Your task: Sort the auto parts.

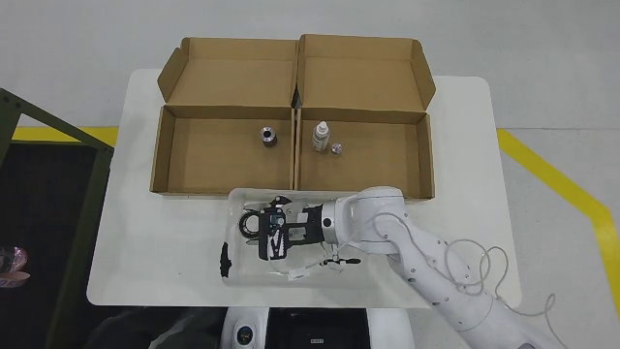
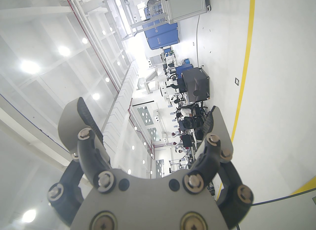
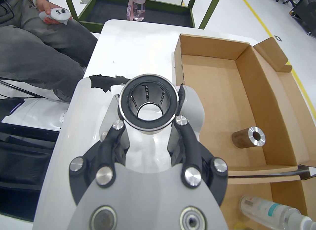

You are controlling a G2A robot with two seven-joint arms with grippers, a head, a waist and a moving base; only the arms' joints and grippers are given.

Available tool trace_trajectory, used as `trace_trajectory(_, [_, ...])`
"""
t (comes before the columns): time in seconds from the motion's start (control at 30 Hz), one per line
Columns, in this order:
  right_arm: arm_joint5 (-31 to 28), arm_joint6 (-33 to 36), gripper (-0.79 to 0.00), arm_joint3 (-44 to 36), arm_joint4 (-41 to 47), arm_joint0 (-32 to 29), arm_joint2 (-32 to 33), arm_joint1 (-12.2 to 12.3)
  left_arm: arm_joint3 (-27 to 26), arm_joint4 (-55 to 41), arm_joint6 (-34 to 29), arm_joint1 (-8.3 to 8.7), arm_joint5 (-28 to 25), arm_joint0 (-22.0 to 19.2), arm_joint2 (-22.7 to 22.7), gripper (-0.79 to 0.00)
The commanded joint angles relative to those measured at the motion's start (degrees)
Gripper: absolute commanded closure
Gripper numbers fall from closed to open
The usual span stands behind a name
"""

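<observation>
My right hand is clamped on a steel cylindrical bearing with a black end ring. I hold it over the clear plastic tray at the near edge of the white desk. Just beyond the tray sit two open brown cardboard boxes. The left box holds a short metal sleeve. The right box holds a small clear bottle and, just beside it, a small metal part. My left hand has its fingers apart with nothing between them, and it is aimed out at the room.
</observation>
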Motion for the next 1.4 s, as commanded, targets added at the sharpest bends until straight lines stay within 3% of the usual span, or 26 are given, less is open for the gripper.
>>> trace_trajectory(0.0, [0.1, -0.1, 0.000, -0.2, 0.1, 0.0, 0.1, 0.0, 0.0, 0.0, 0.0, 0.00, 0.0, 0.0, 0.0, -0.785])
trace_trajectory(0.8, [3.8, -0.8, 0.000, 0.4, 2.1, 4.1, 2.9, 0.1, 0.0, 0.0, 0.0, 0.00, 0.0, 0.0, 0.0, -0.785])
trace_trajectory(1.37, [8.0, 0.1, 0.000, 13.9, 4.3, 14.2, -0.9, -2.5, 0.0, 0.0, 0.0, 0.00, 0.0, 0.0, 0.0, -0.785])
